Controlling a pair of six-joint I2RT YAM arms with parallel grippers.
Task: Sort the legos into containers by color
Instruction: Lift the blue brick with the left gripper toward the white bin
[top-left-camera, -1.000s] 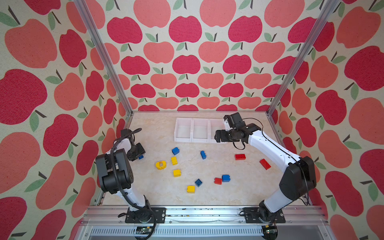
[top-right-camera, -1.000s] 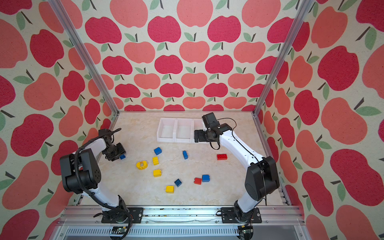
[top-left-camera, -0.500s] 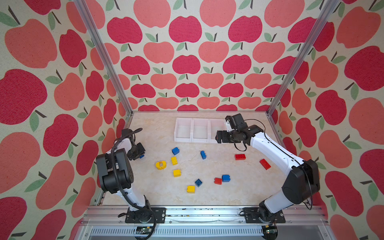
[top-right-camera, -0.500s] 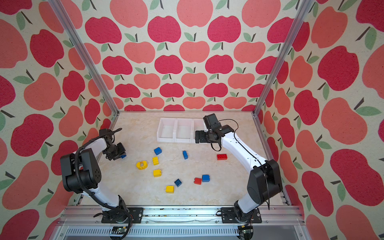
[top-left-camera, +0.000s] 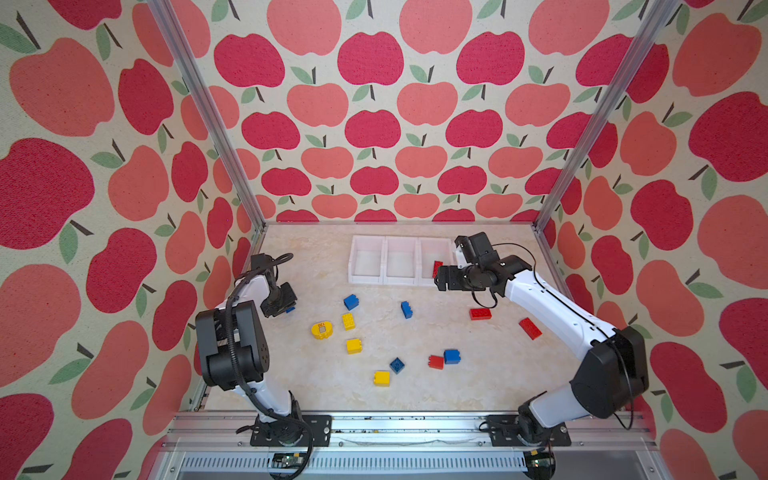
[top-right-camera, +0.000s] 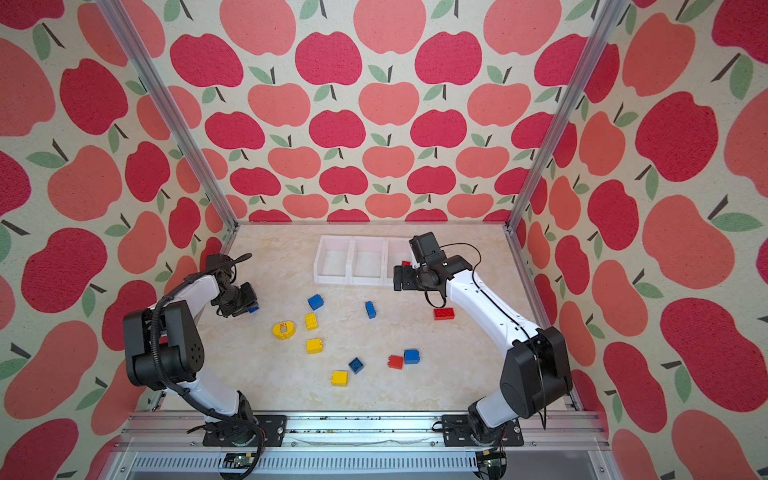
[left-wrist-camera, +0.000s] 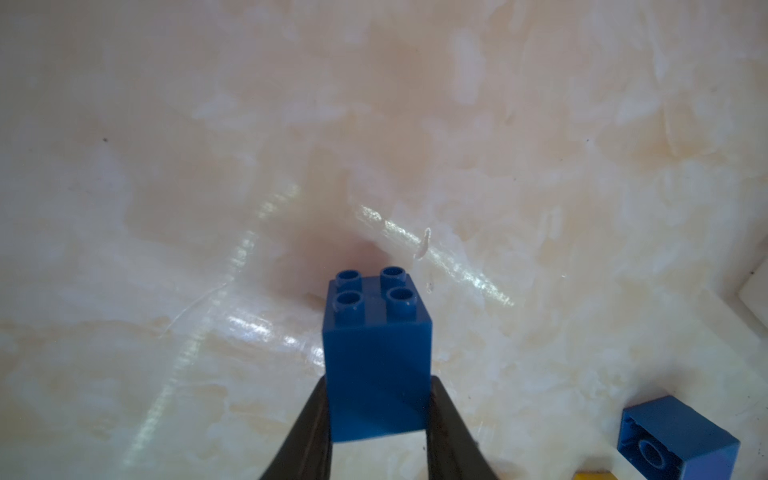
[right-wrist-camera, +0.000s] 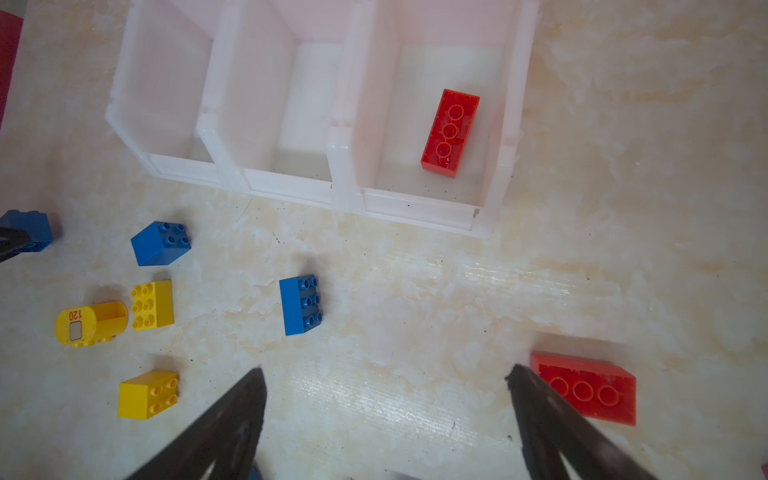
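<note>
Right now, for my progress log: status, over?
Left gripper shut on blue brick. Right gripper open, empty, by the containers. One red brick binned. Nothing in the way.

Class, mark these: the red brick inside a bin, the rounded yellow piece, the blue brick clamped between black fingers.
Binned red brick (right-wrist-camera: 450, 133): right wrist view, centre of its upward face.
Rounded yellow piece (top-left-camera: 321, 329): in a top view, its grey square.
Clamped blue brick (left-wrist-camera: 376, 357): left wrist view, its front face.

The legos are blue, yellow and red; the containers translucent white; the desk cream marbled; the walls patterned with red and coral apples, green-leaved.
</note>
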